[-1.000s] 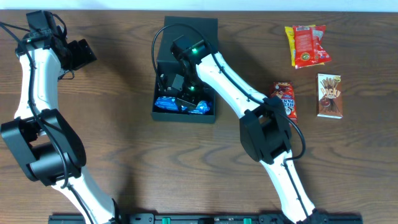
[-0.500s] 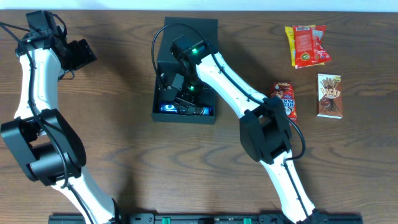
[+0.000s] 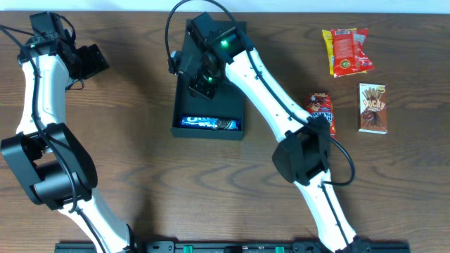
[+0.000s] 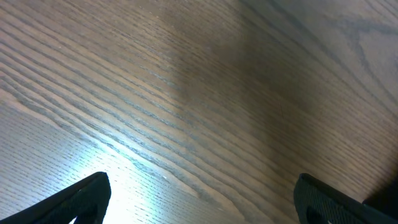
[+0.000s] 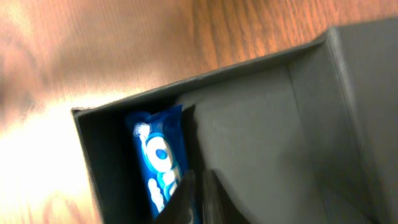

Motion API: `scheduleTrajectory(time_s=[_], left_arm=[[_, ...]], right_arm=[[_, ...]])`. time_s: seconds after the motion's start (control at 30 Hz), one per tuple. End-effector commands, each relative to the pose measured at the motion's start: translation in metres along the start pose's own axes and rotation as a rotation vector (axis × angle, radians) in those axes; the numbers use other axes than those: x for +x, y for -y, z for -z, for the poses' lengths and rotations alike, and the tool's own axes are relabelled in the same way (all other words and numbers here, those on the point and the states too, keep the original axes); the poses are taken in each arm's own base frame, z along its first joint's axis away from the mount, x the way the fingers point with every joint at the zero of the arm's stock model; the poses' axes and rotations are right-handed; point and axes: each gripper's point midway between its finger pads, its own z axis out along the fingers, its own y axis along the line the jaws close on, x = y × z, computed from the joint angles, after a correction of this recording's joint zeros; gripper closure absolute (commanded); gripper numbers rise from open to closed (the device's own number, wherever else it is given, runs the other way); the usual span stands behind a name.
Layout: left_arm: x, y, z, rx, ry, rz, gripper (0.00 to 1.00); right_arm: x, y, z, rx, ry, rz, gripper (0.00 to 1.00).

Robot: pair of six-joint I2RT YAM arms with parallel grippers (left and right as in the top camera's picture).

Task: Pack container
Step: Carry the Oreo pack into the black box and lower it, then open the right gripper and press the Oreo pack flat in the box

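Overhead: fixed high, straight down, far, takes in whole table (image 3: 140,176). Left wrist: very close, angled down at the table's wood grain. Right wrist: close, looks down into the container (image 5: 267,124); shares container and Oreo packet (image 5: 158,155) with overhead.

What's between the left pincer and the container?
Nothing but bare wooden table, per the overhead view; the left pincer hangs open, well apart from the container.
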Motion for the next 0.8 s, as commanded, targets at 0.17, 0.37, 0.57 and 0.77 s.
scheduleTrajectory(time_s=[0.17,0.37,0.57,0.77], left_arm=[[0.006,-0.002,-0.005,-0.002,-0.023,-0.018,0.05],[0.006,-0.001,-0.005,-0.001,-0.023,-0.019,0.05],[0.005,-0.001,-0.005,-0.001,-0.021,-0.020,0.05],[0.004,-0.001,-0.005,-0.001,-0.018,-0.020,0.05]], right_arm=[[0.039,0.015,-0.046,0.036,-0.097,-0.162,0.99],[0.055,0.014,-0.061,0.028,-0.130,-0.182,0.98],[0.076,0.004,-0.072,-0.003,-0.194,-0.203,0.99],[0.083,-0.003,-0.071,-0.022,-0.232,-0.212,0.99]])
